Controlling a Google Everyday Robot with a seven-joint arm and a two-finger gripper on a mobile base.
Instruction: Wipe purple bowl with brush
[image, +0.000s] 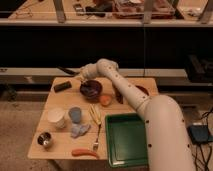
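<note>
The purple bowl (91, 89) stands on the wooden table (60, 147), at the back middle. My gripper (83, 79) hangs over the bowl's back left rim, at the end of the white arm (125, 87) that reaches in from the right. It is shut on the brush (69, 72). The brush's thin dark handle sticks out up and to the left of the gripper. Its pale end sits by the gripper at the bowl's rim. The inside of the bowl looks dark and is partly hidden by the gripper.
A black block (62, 86) lies left of the bowl. An orange piece (105, 100) lies to its right. In front stand a white cup (56, 118), a grey-blue cup (75, 114), a metal bowl (45, 139), a crumpled cloth (79, 130), a fork (96, 141) and a green tray (127, 141).
</note>
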